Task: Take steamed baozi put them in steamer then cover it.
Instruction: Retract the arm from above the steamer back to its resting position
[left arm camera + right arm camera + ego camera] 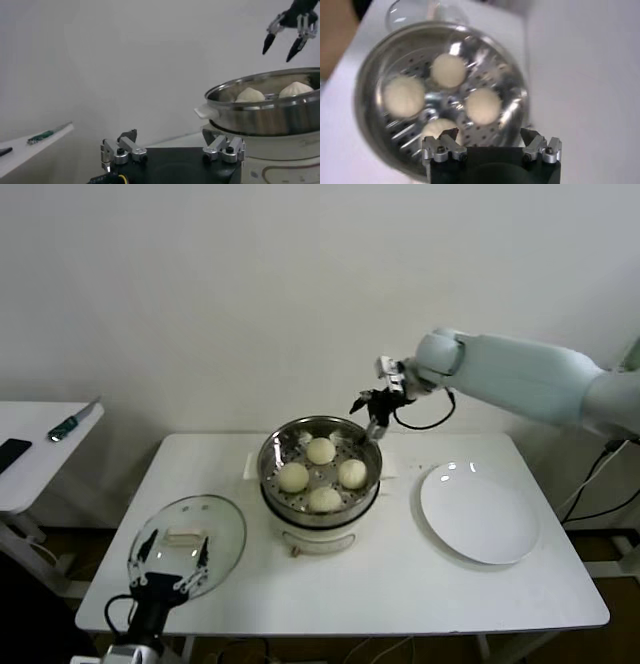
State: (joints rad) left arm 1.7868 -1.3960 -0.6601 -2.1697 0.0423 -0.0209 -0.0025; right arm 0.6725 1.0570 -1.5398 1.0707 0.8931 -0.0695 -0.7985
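Head view, steamer: the round shiny stainless-steel steamer (pixel 320 474) sits on its white pot base in the middle of the white rectangular table (pixel 400 584).
Head view, baozi: four small round cream-white steamed baozi (pixel 322 476) lie inside on the perforated floor, none on the plate.
Head view, cover: the round clear glass cover (pixel 190 544) with metal rim and white bar handle lies flat on the table, on the robot's left of the steamer, apart from it.
Head view, right gripper (pixel 376 412): hangs above the steamer's far right rim, fingers spread apart, empty.
Head view, left gripper (pixel 170 569): high above the table's near edge, over the cover's near rim, fingers spread, gripping nothing.
Head view, surroundings: a flat white round plate (pixel 480 514), bare, lies right of the steamer; a second white side table (pixel 30 454) at far left carries a dark phone (pixel 12 452) and a green-handled tool (pixel 68 424).
Left wrist view: shows the steamer from the side, two buns rising above its rim, the right gripper high behind it; the cover is out of sight here.
Right wrist view: looks straight down on all four buns; the cover shows beyond the steamer's rim.
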